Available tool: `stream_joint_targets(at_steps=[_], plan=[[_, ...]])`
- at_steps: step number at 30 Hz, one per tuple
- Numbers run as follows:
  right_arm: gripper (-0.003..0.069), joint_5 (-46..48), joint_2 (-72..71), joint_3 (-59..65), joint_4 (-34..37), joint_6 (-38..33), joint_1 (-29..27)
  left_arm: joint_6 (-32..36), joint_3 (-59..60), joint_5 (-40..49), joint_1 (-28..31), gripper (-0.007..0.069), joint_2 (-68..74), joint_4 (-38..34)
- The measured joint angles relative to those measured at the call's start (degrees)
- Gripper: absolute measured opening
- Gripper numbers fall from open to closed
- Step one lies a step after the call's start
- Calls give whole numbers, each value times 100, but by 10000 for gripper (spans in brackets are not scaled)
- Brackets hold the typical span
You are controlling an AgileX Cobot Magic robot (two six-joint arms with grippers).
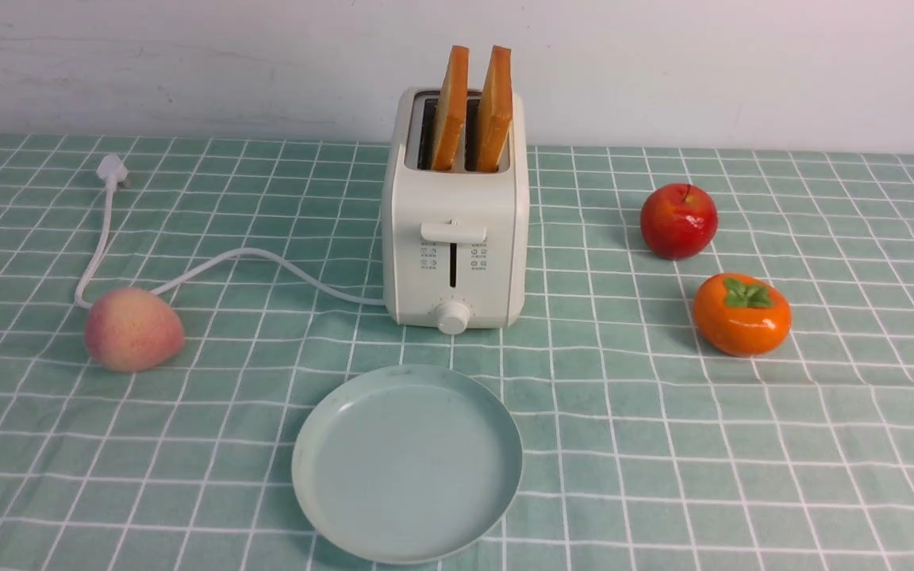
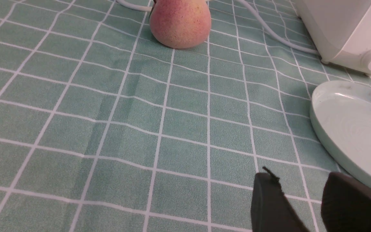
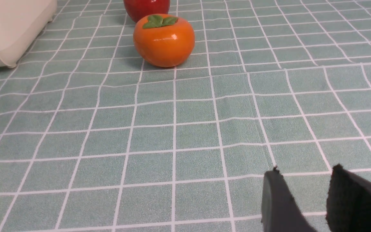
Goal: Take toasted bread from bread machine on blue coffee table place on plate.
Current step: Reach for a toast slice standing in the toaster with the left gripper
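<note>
The table (image 1: 663,476) has a green cloth with white squares. On the left side lie a white plug (image 1: 112,169) and its cord (image 1: 266,258), which runs to the toaster. A pink peach (image 1: 133,329) sits near the cord.

The left gripper (image 2: 301,175) is low over the cloth. Its two dark jaws are spread apart, with only cloth showing between them. The rim of the plate (image 2: 333,154) is close beside one jaw. The peach and the toaster are farther off.

In the middle stands the white toaster (image 1: 455,238). The toast is in it, a left slice (image 1: 451,107) and a right slice (image 1: 495,107), each standing up in its own slot. The toast is well away from both grippers. The blue-green plate lies just in front of the toaster with nothing on it.

On the right are a red apple (image 1: 678,221) and, nearer, an orange fruit (image 1: 741,315) with green leaves.

The right gripper (image 3: 306,170) is also low over the cloth, jaws spread apart and holding nothing. The orange fruit is well ahead of it.
</note>
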Motion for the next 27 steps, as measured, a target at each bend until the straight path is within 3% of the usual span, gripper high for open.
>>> stream_joint_targets(at_steps=[17, 27], plan=[[239, 0, 0, 0, 0, 0, 0, 6, 0, -22, 0, 239, 0, 87], [239, 0, 0, 0, 0, 0, 0, -527, 0, -977, 0, 239, 0, -224]])
